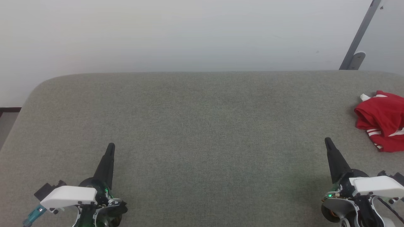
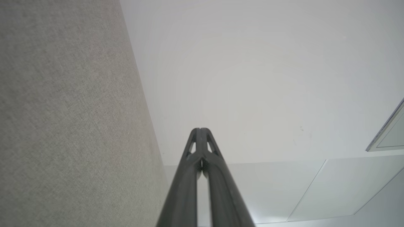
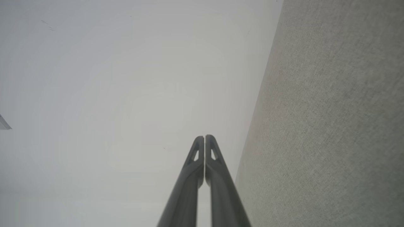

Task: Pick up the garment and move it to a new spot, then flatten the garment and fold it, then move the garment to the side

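garment (image 1: 383, 121) sits crumpled at the far right of the counter (image 1: 202, 126), ahead of and outboard of the right gripper (image 1: 327, 141), near it but not touching. Soft bright-red cloth bunched into a lump with deep folds. White panel bits and thin red/white striped edging show on its lower side, and a small white tip pokes out at top left. Its right part is cut off by the frame edge, so the overall outline can't be read

counter: grey-green woven fabric cover, fine heathered weave, matte, rounded far-left corner. Plain pale wall (image 1: 189, 31) behind. Slanted grey metal strut (image 1: 359, 34) with a rounded foot plate at upper right, top end cropped

left gripper (image 1: 110, 147) is low left, well apart from the garment. Both sets of jaws are together with nothing between them. Wrist views show long dark tapered fingers with small triangular cut-outs near the tips, meeting along a thin seam. The teal part (image 1: 33, 216) by the left wrist housing is probably a connector, too small to tell
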